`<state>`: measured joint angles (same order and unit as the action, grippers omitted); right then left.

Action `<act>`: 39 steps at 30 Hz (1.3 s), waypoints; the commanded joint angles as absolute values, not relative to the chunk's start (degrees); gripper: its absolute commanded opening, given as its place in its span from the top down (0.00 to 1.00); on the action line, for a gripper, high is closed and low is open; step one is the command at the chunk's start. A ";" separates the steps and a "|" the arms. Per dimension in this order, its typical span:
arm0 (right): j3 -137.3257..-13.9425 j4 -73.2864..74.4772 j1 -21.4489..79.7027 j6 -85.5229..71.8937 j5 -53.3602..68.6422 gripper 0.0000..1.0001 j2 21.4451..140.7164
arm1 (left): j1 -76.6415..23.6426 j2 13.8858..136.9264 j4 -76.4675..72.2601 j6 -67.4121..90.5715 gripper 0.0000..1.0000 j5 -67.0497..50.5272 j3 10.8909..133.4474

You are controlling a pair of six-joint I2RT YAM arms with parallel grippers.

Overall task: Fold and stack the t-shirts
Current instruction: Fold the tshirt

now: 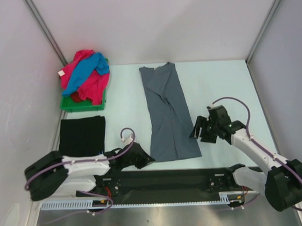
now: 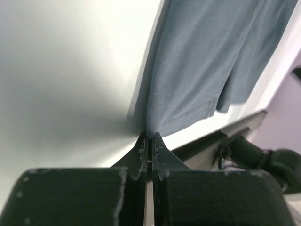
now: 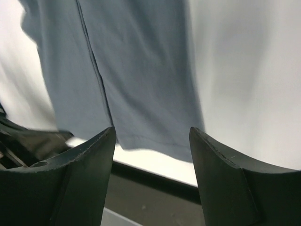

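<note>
Okay, grey t-shirt (image 1: 168, 109) lies folded lengthwise mid counter (image 1: 225, 84). Left hand (image 2: 149, 136) is together at its near-left hem corner; pinch unconfirmed. Right hand (image 1: 198, 132) is apart beside the near-right hem. I'd grab there, then lift both corners evenly.

- The left arm (image 1: 78, 168) lies low, stretched sideways toward the near left corner of the grey t-shirt (image 1: 167, 112)
- The left gripper (image 1: 149, 160) sits at that corner, its fingers (image 2: 141, 157) pressed together and their tips touching the shirt's hem; whether cloth is pinched between them cannot be told
- The right arm (image 1: 258, 151) rises from the shirt's near right side, forearm angled toward its right edge
- The right gripper (image 1: 196, 131) hangs just beside that edge, near the hem, its fingers (image 3: 84, 162) spread wide apart
</note>
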<state>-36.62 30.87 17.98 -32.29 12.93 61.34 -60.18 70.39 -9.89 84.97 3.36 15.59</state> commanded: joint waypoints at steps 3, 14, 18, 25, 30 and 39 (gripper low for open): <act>-34.02 29.53 24.78 -37.00 10.98 0.30 61.09 | -59.15 55.39 10.77 77.97 1.00 12.64 13.19; -26.20 31.38 29.00 -40.52 15.56 0.39 54.49 | -61.52 49.54 3.79 77.52 1.00 7.38 7.99; -22.59 28.14 29.53 -41.83 17.49 0.44 55.19 | -61.87 55.53 1.51 76.73 0.99 6.16 9.67; -21.53 24.96 32.60 -42.19 15.29 0.50 58.00 | -62.23 52.40 1.93 78.31 1.00 6.94 8.00; -20.40 22.25 35.59 -44.47 14.33 0.57 59.85 | -62.23 47.03 5.89 79.36 1.00 8.00 5.98; -20.04 27.15 36.47 -48.60 11.26 1.00 51.78 | -62.23 46.58 5.72 77.35 1.00 6.86 7.03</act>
